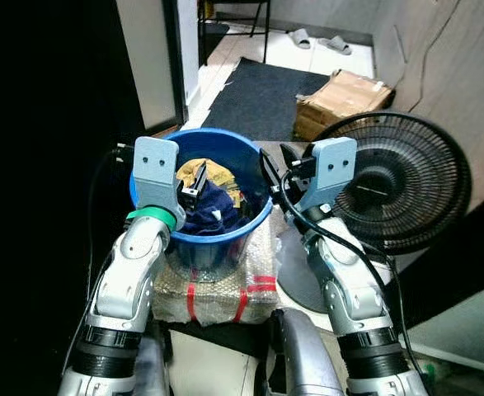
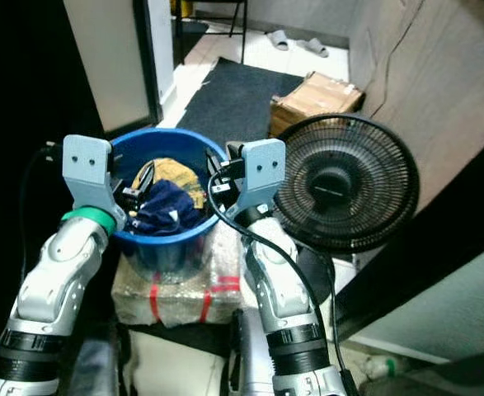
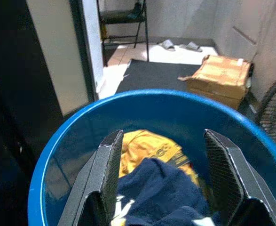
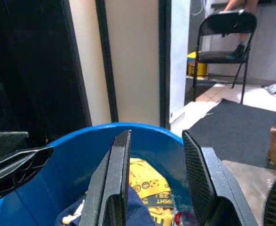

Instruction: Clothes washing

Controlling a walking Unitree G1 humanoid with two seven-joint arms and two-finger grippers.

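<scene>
Tiled floor and a dark mat lie ahead. I hold left claw and right claw spread wide over the round blue plastic bucket, framing the navy and yellow clothes inside.

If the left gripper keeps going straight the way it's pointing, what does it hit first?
Most likely the far wall of the blue bucket: the left gripper, fingers open, points forward across it. Depth is uncertain.

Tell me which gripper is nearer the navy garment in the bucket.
Left. The left gripper hangs inside the blue bucket just above the navy garment; the right gripper sits at the rim.
</scene>
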